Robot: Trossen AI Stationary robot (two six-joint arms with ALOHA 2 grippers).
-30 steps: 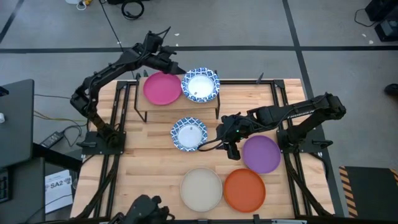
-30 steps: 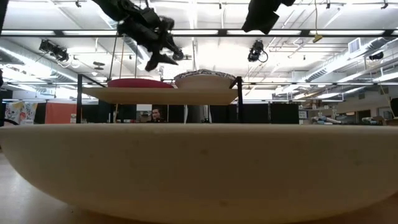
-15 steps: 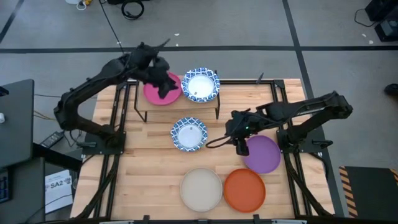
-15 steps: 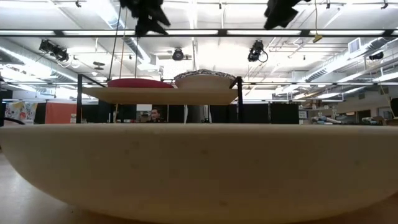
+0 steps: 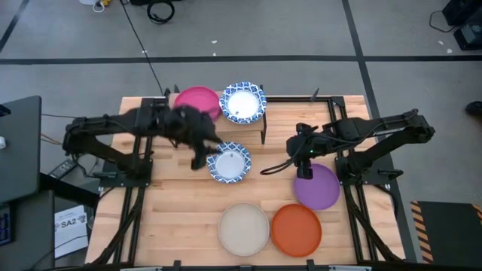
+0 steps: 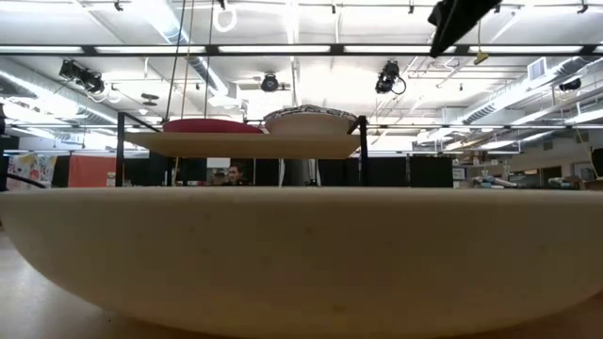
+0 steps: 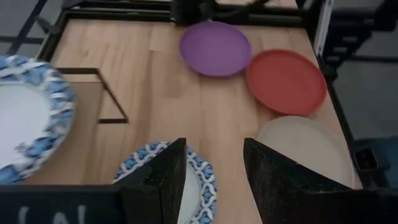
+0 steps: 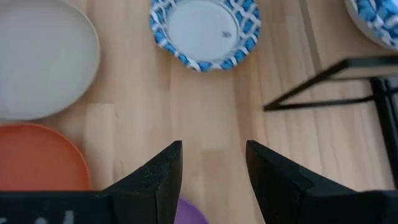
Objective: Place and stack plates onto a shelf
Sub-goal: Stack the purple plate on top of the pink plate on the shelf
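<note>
On the shelf [image 5: 242, 128] lie a pink plate [image 5: 197, 100] and a blue-rimmed plate [image 5: 242, 102]. Another blue-rimmed plate [image 5: 229, 162] lies flat on the table in front of it. The purple [image 5: 318, 188], orange [image 5: 296, 229] and beige [image 5: 244, 228] plates lie at the near right. My left gripper [image 5: 203, 156] hovers open at that loose plate's left rim [image 7: 200, 171]. My right gripper [image 5: 305, 172] hangs open over the purple plate's far-left edge [image 8: 186, 214]. The beige plate [image 6: 301, 254] fills the low view.
The shelf's black legs [image 8: 323, 87] stand between the loose blue-rimmed plate and the table's far edge. Black frame rails [image 5: 343, 124] run along both table sides. Bare wood [image 5: 177, 203] lies at the near left. A person [image 6: 234, 173] sits far behind the table.
My left gripper has swung from above the shelf's far-left side toward the near edge and slightly up, to the loose blue-rimmed plate's left rim. My right gripper has drawn away from that plate toward the right, ending over the purple plate's edge. No plate has moved.
</note>
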